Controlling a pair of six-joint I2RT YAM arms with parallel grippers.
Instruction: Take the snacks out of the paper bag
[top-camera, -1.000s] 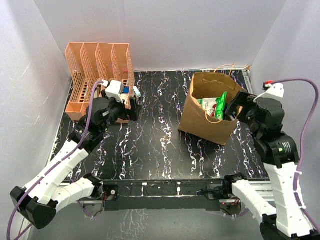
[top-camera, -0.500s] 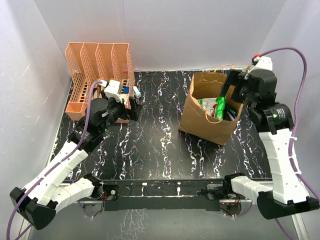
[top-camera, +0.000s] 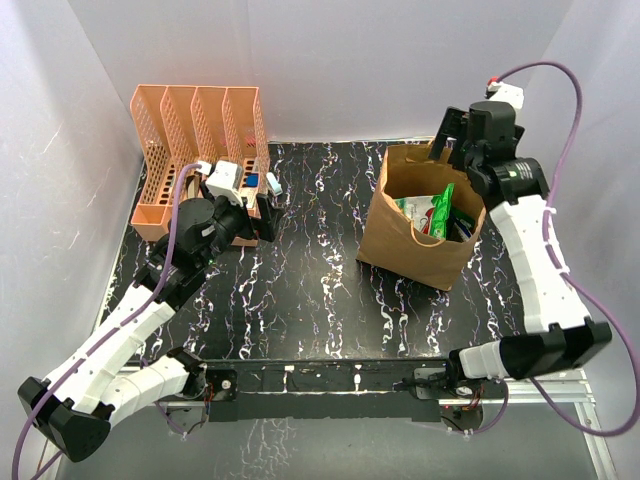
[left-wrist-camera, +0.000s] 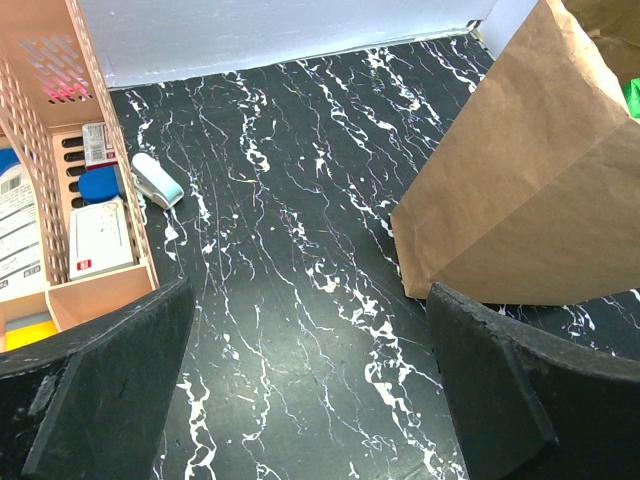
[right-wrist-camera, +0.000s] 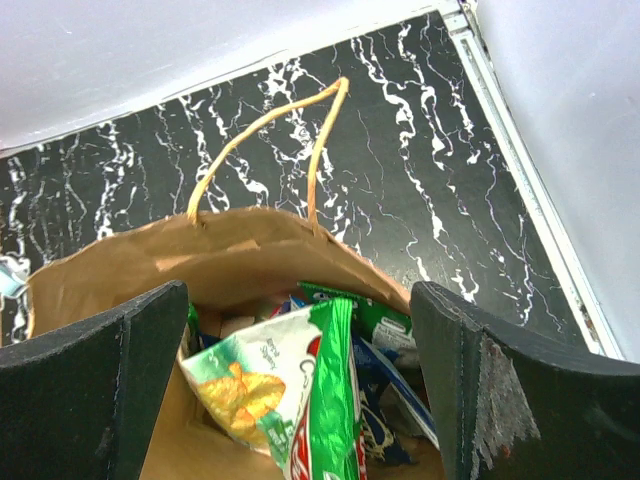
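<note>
The brown paper bag (top-camera: 415, 235) stands open right of the table's middle; its side shows in the left wrist view (left-wrist-camera: 520, 190). Snack packets stick up inside it: a large green and white bag (right-wrist-camera: 300, 395) (top-camera: 437, 212), dark blue ones (right-wrist-camera: 385, 395) beside it. My right gripper (right-wrist-camera: 300, 390) is open just above the bag's mouth, at the far rim behind the green bag, not touching it. The bag's twisted handle (right-wrist-camera: 265, 135) rises at the far rim. My left gripper (left-wrist-camera: 310, 385) is open and empty over the bare tabletop, left of the bag.
An orange perforated file organizer (top-camera: 195, 150) with small white, blue and yellow stationery items (left-wrist-camera: 95, 235) stands at the back left, close beside my left gripper. A small white and blue item (left-wrist-camera: 158, 180) lies on the black marbled table (top-camera: 310, 280). White walls enclose the back and sides.
</note>
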